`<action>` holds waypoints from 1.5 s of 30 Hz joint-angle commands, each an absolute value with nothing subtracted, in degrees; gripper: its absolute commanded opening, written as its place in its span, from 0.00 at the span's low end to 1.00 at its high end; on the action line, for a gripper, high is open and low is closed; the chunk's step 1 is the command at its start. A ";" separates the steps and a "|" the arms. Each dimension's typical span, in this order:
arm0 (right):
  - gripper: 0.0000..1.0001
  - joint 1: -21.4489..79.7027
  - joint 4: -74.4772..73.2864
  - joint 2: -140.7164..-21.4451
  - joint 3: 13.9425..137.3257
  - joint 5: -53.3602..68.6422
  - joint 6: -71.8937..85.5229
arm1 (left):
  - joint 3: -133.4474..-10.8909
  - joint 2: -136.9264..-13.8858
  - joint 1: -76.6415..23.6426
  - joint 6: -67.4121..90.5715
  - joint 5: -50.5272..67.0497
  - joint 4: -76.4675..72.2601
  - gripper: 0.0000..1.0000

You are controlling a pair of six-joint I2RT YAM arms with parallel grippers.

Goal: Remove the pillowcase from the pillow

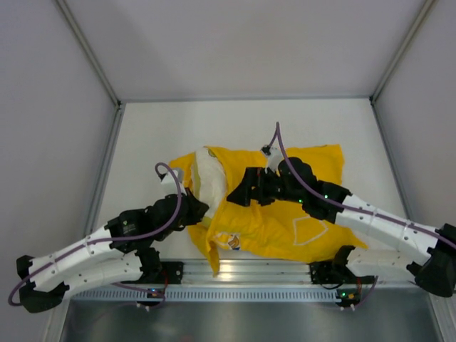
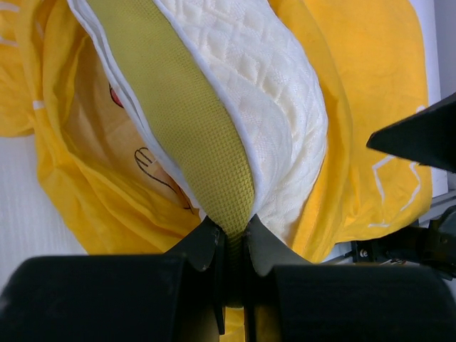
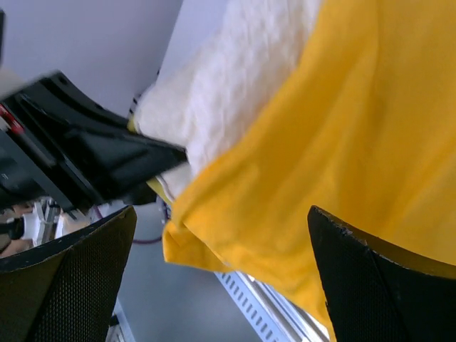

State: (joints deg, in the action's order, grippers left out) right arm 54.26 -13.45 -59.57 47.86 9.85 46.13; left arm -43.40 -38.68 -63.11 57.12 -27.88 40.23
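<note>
Left wrist view had my left gripper (image 2: 229, 231) clamped on the green mesh edge (image 2: 178, 107) of the pillow (image 2: 271, 92), my right gripper (image 3: 222, 221) gaping empty close over the pillowcase (image 3: 370, 107) wrapping it, so I judged it best to pinch loose cloth only, then pull away from my left.

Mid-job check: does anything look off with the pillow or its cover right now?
One thing: a corner of the pillowcase droops past the near edge onto the rail. Otherwise the pillow pokes out at the left, pinched at its edge by the left gripper; the right gripper is open, holding nothing.
</note>
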 commanded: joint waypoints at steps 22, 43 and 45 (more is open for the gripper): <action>0.44 62.66 -13.27 -74.71 56.52 1.32 49.40 | -43.33 -37.97 -63.28 56.69 -27.77 33.57 0.00; 0.54 64.25 -12.92 -68.19 48.94 1.75 46.23 | -53.62 -47.02 -63.28 53.52 -33.40 32.87 0.00; 0.62 64.34 -12.83 -69.25 50.27 2.63 46.06 | -52.39 -46.58 -63.28 54.22 -32.70 32.35 0.00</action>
State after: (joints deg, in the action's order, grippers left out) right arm 62.50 -10.35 -67.26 47.81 -0.19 48.05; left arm -51.27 -47.53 -63.42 53.43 -30.13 40.56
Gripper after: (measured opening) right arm 0.596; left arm 0.098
